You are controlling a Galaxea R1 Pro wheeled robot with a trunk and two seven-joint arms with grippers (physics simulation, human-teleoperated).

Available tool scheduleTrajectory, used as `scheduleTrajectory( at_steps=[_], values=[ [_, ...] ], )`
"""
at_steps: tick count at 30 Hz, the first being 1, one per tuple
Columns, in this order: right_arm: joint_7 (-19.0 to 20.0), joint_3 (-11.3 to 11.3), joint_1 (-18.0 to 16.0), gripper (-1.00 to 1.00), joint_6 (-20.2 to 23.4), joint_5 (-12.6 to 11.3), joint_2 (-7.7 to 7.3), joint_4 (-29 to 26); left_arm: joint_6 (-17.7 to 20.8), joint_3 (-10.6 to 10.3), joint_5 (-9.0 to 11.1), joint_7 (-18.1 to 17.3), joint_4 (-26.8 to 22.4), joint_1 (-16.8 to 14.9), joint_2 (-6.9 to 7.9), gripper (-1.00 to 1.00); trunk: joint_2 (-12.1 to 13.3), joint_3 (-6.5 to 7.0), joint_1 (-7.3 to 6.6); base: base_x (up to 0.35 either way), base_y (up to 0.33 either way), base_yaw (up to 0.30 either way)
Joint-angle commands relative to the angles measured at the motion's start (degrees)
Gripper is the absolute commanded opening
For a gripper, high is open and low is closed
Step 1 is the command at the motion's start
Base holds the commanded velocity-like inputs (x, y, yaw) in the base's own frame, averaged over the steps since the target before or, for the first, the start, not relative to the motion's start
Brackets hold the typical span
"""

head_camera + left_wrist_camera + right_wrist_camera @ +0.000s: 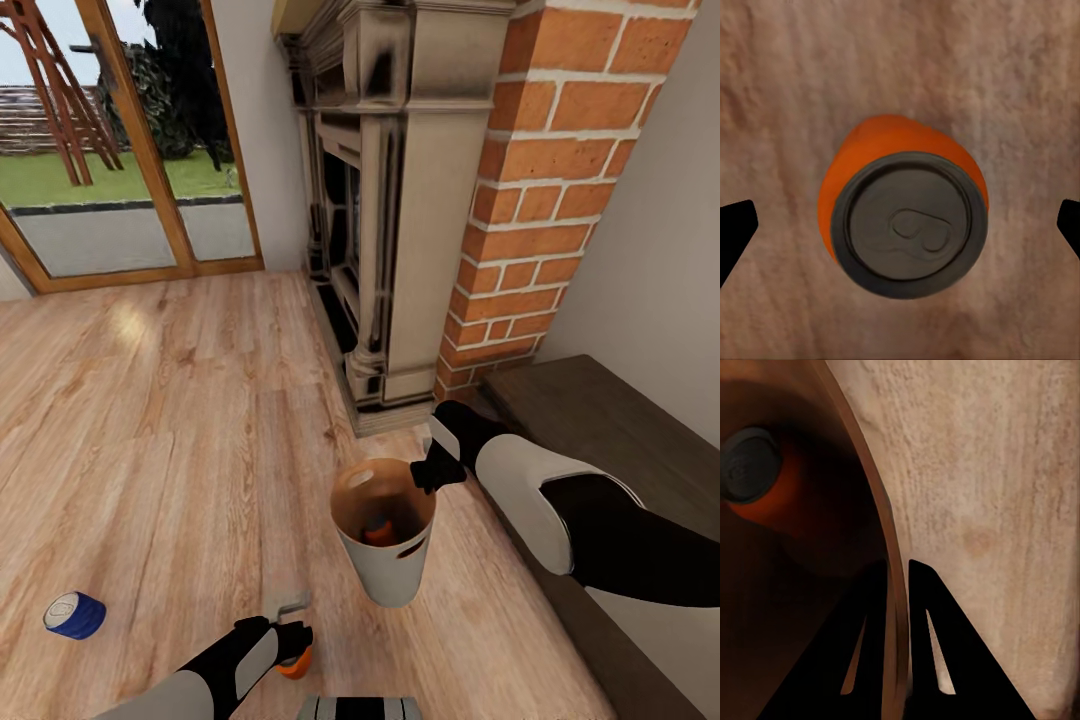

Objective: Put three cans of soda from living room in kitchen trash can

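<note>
Wood floor (150, 420); right gripper (898, 607) pinches bin (385, 570) rim; left gripper (900, 225) straddles orange can (902, 217).

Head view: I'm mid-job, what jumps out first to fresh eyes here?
The trash can, held off the wood floor by the right gripper clamped on its rim, with an orange can inside. At the bottom edge the left gripper sits over a second orange can, jaws open. A blue can lies far left.

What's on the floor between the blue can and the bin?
An orange can, with the left gripper over it, in the head view between the blue can and the bin.
</note>
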Motion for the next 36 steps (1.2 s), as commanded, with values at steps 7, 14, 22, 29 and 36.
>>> scheduleTrajectory(
  at_steps=[7,14,22,29,36],
  values=[
    [0.29,-1.04,-0.02,-1.0,0.0,-1.26,0.01,0.0,-1.15,-0.05,-0.05,0.01,0.0,0.0,0.0,1.0,0.0,0.0,-0.01,0.0,0.0,0.0],
    [0.28,-1.01,-0.02,-1.0,0.0,-1.26,0.03,0.0,-2.38,-0.16,-0.12,0.08,0.0,0.0,0.0,1.0,0.0,0.0,-0.01,0.0,0.0,0.0],
    [0.27,-0.98,-0.02,-1.0,0.0,-1.26,0.09,0.0,-4.42,-0.24,-0.17,0.08,0.0,0.0,-0.03,1.0,-0.04,-0.66,0.07,0.0,0.0,0.0],
    [0.27,-0.96,-0.02,-1.0,0.0,-1.26,0.06,0.0,-4.89,-0.26,-0.2,0.08,0.0,0.0,-0.03,1.0,-0.08,-1.32,0.15,0.0,0.0,0.0],
    [0.27,-0.95,-0.02,-1.0,0.0,-1.26,0.07,-0.01,-5.01,-0.27,-0.23,0.09,0.0,0.0,-0.08,1.0,-0.14,-2.21,0.25,0.0,0.0,0.0]
  ],
)
